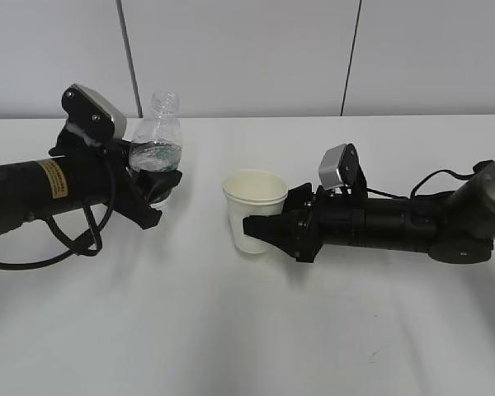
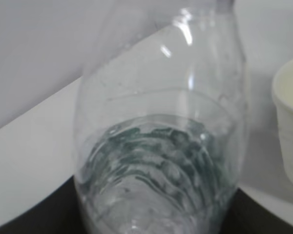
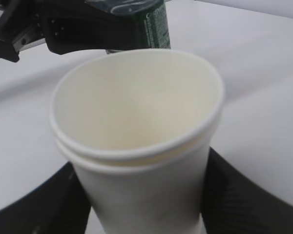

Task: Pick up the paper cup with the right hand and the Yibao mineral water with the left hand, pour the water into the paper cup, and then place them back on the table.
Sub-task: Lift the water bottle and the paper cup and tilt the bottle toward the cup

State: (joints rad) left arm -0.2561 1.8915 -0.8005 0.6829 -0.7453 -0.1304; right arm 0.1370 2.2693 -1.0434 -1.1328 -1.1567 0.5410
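Left pincer: on my exterior view the left pincer (image 1: 157, 188) sits at the left of the scene, its jaws clamped around the lower body of the Yibao mineral water (image 1: 157, 147).
Bottle: I see it upright, uncapped, its neck rising above the pincer; in the left wrist view the clear ribbed shoulder fills the frame (image 2: 161, 146), with dark jaw edges low on either side.
Bottle's footing: I cannot tell whether its base touches the table (image 1: 231, 330) or hangs just above it.
Right pincer: the right pincer (image 1: 260, 227) reaches in from the right, its jaws closed around the lower half of the paper cup (image 1: 255, 208).
Cup: it stands upright near the middle of the scene, mouth open upward; my right wrist view shows two rolled rims, one nested in the other (image 3: 136, 141), and dark jaws at both lower corners.
Cup's inside: it looks dry and cream-white as far as I can see down it.
Spacing: bottle to the left and a little farther back, cup to the right of it, apart with bare table between them.
Left arm: a yellow label band (image 1: 54, 178) and a looping black cable (image 1: 66, 239) show on it.
Right arm: a grey camera block (image 1: 338, 167) sits on its wrist.
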